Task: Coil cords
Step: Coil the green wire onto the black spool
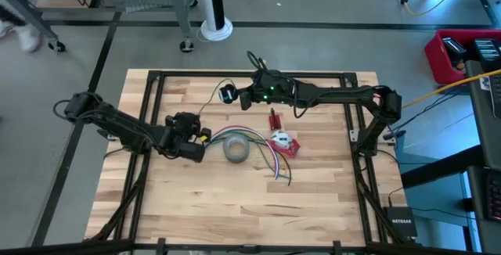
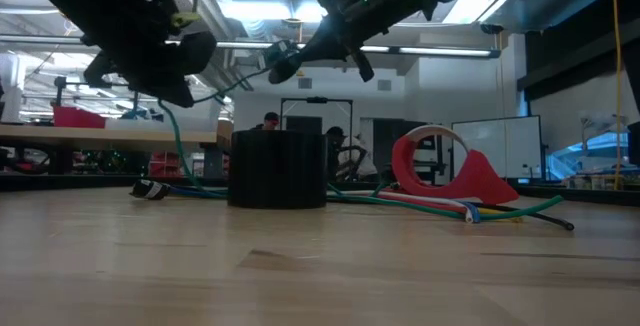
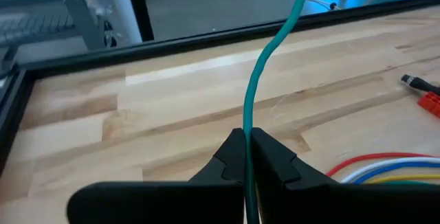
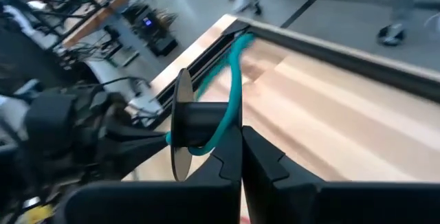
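Nearest you in the low view is the dark tape roll (image 2: 278, 169), squat at the centre of the table (image 2: 320, 266), with the red tape dispenser (image 2: 445, 171) to its right and a few loose coloured wires (image 2: 480, 209) trailing along the boards toward the right edge. Look up and both arms are lifted off the wood. In the high view your left gripper (image 1: 201, 136) sits left of centre, just beside the roll, and its wrist view shows the fingers pinched tight on the green cord (image 3: 256, 107), which runs up and away from the jaws. Your right gripper (image 1: 235, 95) is in the upper middle of the frame, and its fingers are closed on the rim of a small dark spool-like piece (image 4: 189, 124), with the cord looped around it just ahead of the jaws. So the cord hangs in the air between your two grips, clear of the table there. This looks like the winding step, barely under way: only one turn is visible at the right hand. Next you would likely need to feed slack from the left while carrying another turn around, keeping the tension gentle so the loop neither slips nor pulls free.
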